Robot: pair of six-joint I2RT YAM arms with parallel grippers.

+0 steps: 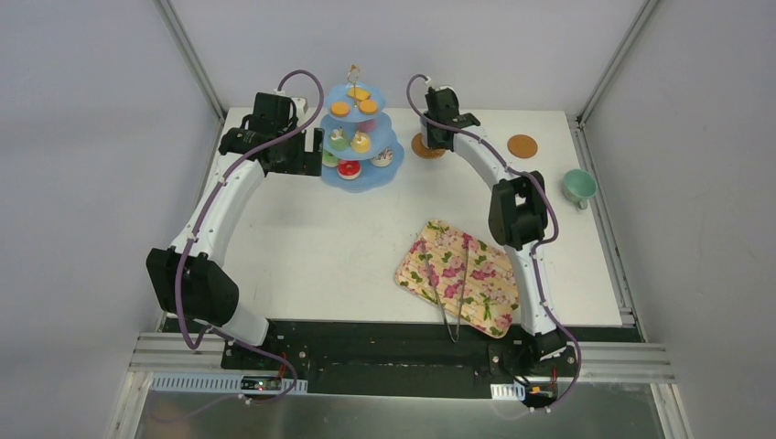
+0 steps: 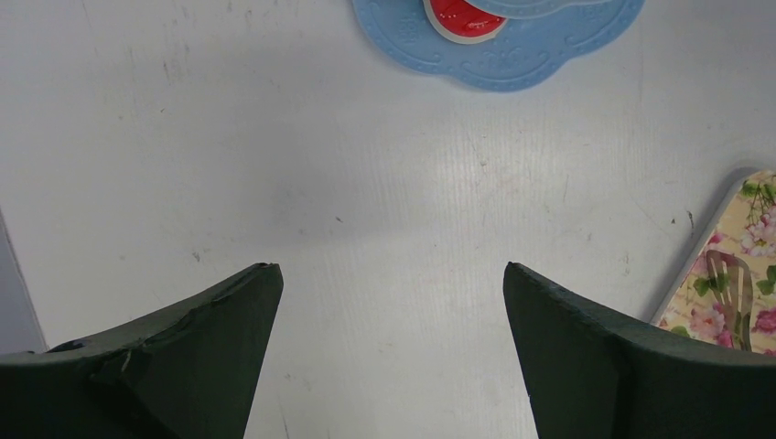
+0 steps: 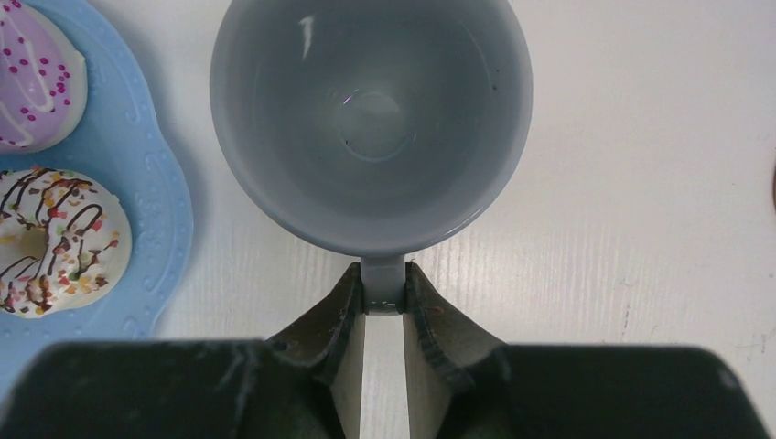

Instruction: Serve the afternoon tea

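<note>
Right gripper (image 3: pixel 384 291) pinches grey cup (image 3: pixel 371 128) handle; left gripper (image 2: pixel 389 270) gapes.

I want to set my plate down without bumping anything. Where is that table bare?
Bare: the wide middle between the blue stand and the flowered tray. Smaller: between the round coaster, the green cup and the tray, under the right arm. Crowded: the back, where stand, left gripper and right gripper holding a grey cup cluster.

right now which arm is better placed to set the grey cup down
Right. The right gripper is shut on the handle of the grey cup, beside the blue stand. The left gripper is open, holding nothing, over the table.
</note>
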